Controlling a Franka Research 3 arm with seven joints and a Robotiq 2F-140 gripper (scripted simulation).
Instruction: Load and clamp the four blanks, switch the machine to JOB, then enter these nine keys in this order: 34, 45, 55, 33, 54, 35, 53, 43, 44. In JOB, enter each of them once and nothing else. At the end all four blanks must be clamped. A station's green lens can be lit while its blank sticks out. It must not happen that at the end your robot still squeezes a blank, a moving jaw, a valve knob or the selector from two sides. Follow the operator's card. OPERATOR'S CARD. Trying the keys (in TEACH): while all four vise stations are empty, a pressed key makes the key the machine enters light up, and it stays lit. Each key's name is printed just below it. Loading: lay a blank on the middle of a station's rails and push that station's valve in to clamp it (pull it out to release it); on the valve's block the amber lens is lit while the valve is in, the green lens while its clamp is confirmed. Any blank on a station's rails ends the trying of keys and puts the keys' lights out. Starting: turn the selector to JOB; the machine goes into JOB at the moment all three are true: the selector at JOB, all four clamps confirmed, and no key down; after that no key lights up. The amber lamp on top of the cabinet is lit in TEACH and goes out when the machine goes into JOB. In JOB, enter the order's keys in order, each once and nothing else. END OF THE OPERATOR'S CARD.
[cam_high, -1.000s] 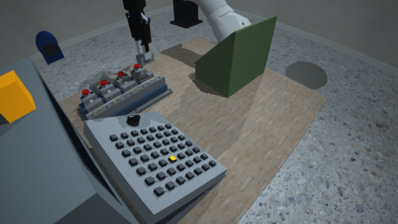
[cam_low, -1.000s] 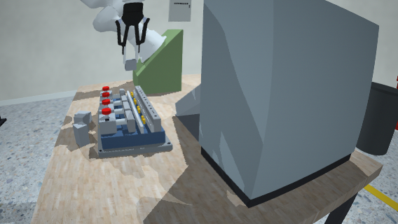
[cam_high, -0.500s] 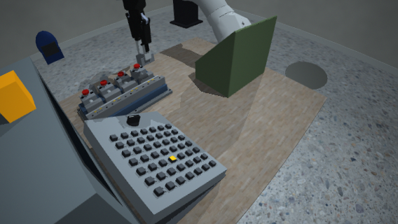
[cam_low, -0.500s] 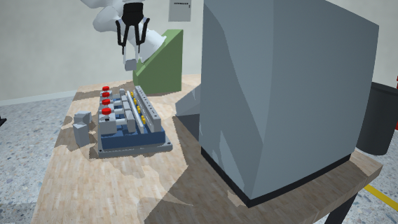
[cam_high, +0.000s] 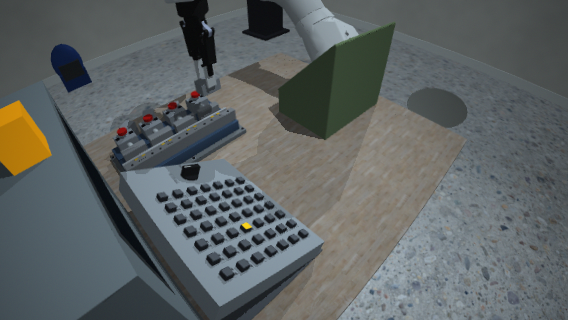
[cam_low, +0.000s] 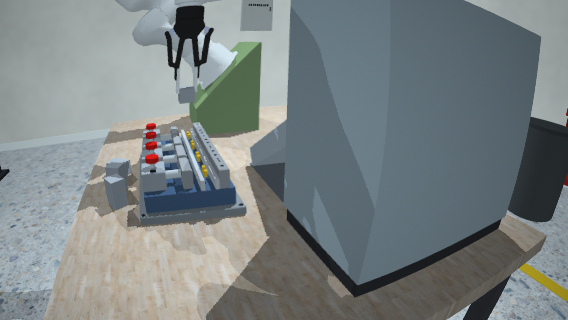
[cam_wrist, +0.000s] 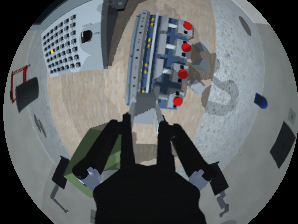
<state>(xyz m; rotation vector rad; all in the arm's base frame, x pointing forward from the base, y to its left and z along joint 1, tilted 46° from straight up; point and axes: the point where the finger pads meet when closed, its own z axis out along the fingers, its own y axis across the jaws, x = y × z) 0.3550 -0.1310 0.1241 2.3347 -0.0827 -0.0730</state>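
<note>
Blank (cam_high: 205, 85) (cam_low: 186, 95) (cam_wrist: 145, 106) above wood-grain tabletop (cam_high: 400, 165) (cam_low: 150, 260) (cam_wrist: 90, 95)

The gripper (cam_wrist: 144, 109) pinches a grey blank (cam_wrist: 146, 102) at the centre. The vise row (cam_wrist: 142, 55) lies toward twelve o'clock, four red knobs along its three o'clock side, loose blanks (cam_wrist: 201, 65) beyond. At ten, the key panel (cam_wrist: 93, 56) shows one yellow key (cam_wrist: 52, 51); a green wedge (cam_wrist: 86, 150) sits at eight.
</note>
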